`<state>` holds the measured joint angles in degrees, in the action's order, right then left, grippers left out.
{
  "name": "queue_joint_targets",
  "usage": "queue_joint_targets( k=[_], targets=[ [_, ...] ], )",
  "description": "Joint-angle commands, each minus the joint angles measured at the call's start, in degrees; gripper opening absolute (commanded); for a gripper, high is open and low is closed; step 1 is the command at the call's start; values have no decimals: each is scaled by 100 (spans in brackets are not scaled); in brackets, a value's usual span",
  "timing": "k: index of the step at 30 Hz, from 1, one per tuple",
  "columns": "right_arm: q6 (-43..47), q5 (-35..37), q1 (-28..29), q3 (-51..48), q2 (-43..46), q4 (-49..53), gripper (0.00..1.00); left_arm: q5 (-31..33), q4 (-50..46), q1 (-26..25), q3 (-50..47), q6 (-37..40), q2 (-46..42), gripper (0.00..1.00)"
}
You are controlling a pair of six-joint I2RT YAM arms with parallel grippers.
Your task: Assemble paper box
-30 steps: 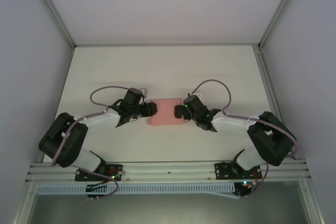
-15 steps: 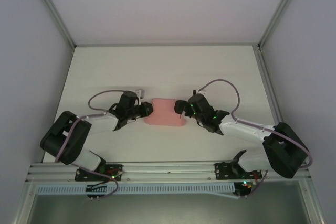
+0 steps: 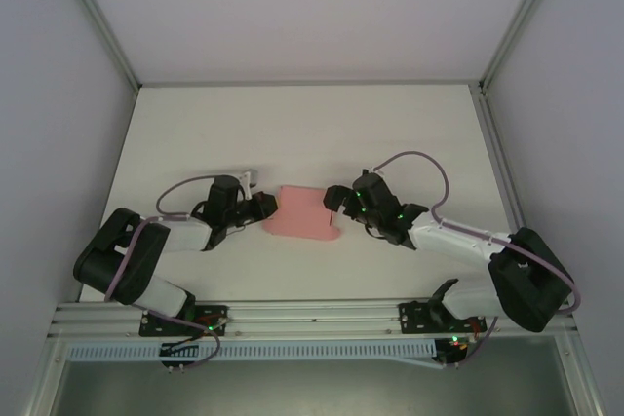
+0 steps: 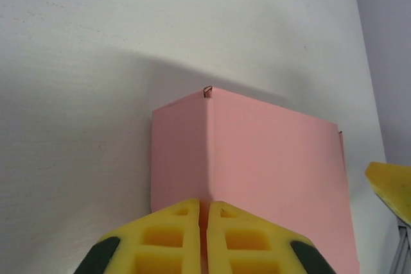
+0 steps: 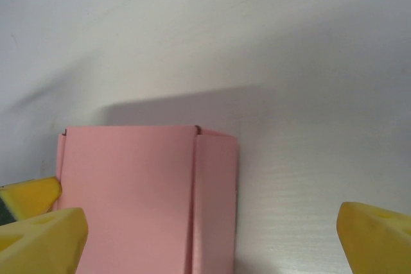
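One pink paper box (image 3: 297,211) sits on the table (image 3: 292,124) between two grippers: the left gripper (image 3: 265,207) is pinched tight on its edge, while the right gripper (image 3: 336,209) gapes wide at the other end, holding nothing.

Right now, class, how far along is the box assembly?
Done: the pale pink thin-card box lies folded, creases visible. In hand: the left gripper is shut on one corner edge; the right gripper is open at the opposite end. Left: tucking any flaps, hidden here.
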<state>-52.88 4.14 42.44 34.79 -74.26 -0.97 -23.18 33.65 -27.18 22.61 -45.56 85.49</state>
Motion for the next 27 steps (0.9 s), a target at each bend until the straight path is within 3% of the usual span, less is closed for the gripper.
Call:
queue_joint_targets(
  k=[1,8,19,27],
  targets=[
    [-380,-360,-165,59,-85,189,100,-338,370,141,-184,-269,-10,0],
    [-403,-839,-226,21,-295,-197,100,-421,538,237,-301,-388,-107,0],
    [-667,-2049,-267,35,-1263,-1656,100,-580,963,370,-519,-572,-94,0],
    [-791,-2646,-262,129,-1756,-2548,85,-655,1091,406,-563,-524,-68,0]
  ],
)
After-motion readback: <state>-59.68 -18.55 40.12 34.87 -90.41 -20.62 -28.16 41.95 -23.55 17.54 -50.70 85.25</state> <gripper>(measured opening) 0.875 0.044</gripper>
